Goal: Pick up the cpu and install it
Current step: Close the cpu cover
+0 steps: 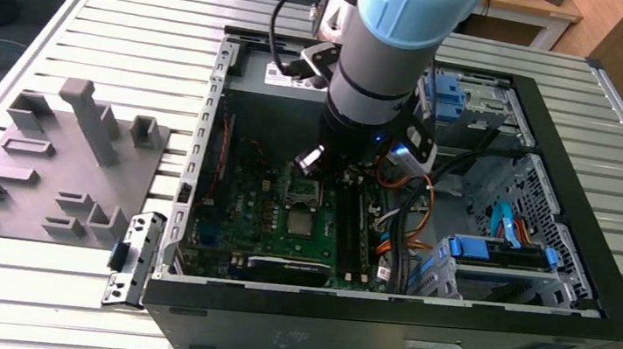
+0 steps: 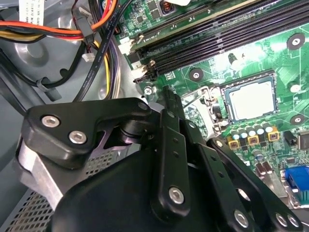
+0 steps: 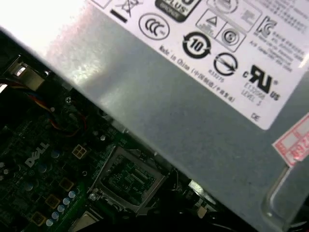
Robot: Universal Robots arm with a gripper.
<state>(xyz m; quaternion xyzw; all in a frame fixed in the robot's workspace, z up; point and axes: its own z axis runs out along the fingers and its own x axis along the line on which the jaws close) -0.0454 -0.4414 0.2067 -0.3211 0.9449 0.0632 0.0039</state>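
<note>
The cpu point(image 1: 299, 223) sits in its socket on the motherboard point(image 1: 243, 209), lower centre of the exterior view, just below the open load plate. The gripper point(image 1: 312, 166) hangs over the socket; its jaws are closed. Seat the chip tilted and you would likely bend the socket pins. The cables point(image 1: 410, 194) to the right could snag the arm, and the power supply point(image 3: 169, 111) crowds the wrist.

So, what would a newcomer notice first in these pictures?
The big robot arm reaches down into the open computer case in the middle of the exterior view. Below it lies the green motherboard with the silvery cpu in its socket. A grey fixture tray sits at the exterior view's left.
</note>
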